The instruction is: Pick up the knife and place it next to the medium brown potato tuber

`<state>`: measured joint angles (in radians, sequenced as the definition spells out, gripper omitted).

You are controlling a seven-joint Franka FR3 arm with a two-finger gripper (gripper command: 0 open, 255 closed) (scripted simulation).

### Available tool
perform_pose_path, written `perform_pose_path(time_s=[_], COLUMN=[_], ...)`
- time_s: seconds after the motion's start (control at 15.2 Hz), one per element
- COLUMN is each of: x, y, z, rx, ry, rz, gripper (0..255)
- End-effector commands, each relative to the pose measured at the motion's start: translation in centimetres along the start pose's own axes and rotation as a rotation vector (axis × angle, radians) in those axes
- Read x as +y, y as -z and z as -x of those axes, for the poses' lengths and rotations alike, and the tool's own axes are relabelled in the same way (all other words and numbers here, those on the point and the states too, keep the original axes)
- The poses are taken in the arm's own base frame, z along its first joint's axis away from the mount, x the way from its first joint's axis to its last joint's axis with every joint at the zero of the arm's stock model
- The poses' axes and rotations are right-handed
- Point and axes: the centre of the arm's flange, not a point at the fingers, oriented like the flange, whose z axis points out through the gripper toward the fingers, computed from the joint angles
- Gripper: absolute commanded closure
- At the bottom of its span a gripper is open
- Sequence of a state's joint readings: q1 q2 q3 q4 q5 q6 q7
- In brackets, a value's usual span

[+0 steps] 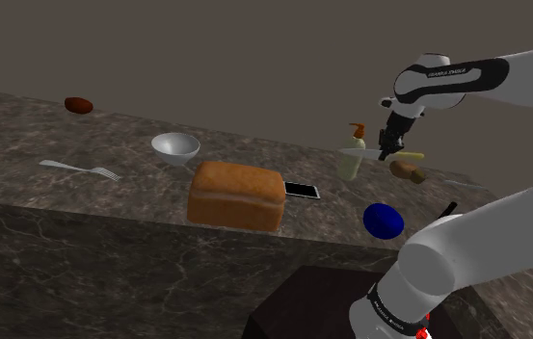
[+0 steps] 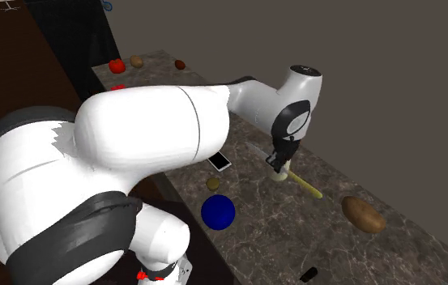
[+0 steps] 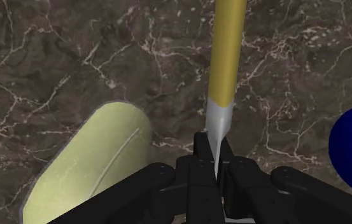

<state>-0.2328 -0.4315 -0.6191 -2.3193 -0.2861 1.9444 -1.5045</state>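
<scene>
The carry step is under way, judging by the pose: the gripper [image 1: 389, 146] is hanging above the counter a short way from the potato [image 1: 407, 170], and its jaws are pinching the knife [image 3: 225, 70] by the silvery blade, with the yellow handle sticking out ahead of the fingers [image 3: 201, 151]. In the second exterior view the handle is slanting down toward the potato, ending a little short of it. I cannot tell whether its tip is touching the stone.

The next move is probably calling for a short shift toward the potato and a gentle lowering, so that the knife is lying flat just beside the tuber and not on top of it. Since the blade is thin, the release is calling for care. The pale yellow-green soap bottle [image 1: 353, 154] is standing just beside the potato, on the shoulder view's left, and is narrowing the room there. The blue ball [image 1: 383, 221] is lying near the potato on the stand's side.

The countertop [image 1: 254, 146] is showing as dark marbled stone with pale veins. Well away from the potato, past the bottle, a phone [image 1: 302, 190], a bread loaf [image 1: 236, 195], a white bowl [image 1: 175, 146] and a fork [image 1: 81, 170] are resting on it. A plain grey-brown wall is running behind the counter
</scene>
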Motion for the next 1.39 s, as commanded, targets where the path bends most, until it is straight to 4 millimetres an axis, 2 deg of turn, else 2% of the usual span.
perform_pose_path(time_s=[0.0,1.32], x=[-0.7,-8.2], y=[-0.1,-0.6], z=[2.7,28.0], rx=[0.000,0.000], ry=[0.001,0.001], rz=[0.000,0.000], gripper=[255,255])
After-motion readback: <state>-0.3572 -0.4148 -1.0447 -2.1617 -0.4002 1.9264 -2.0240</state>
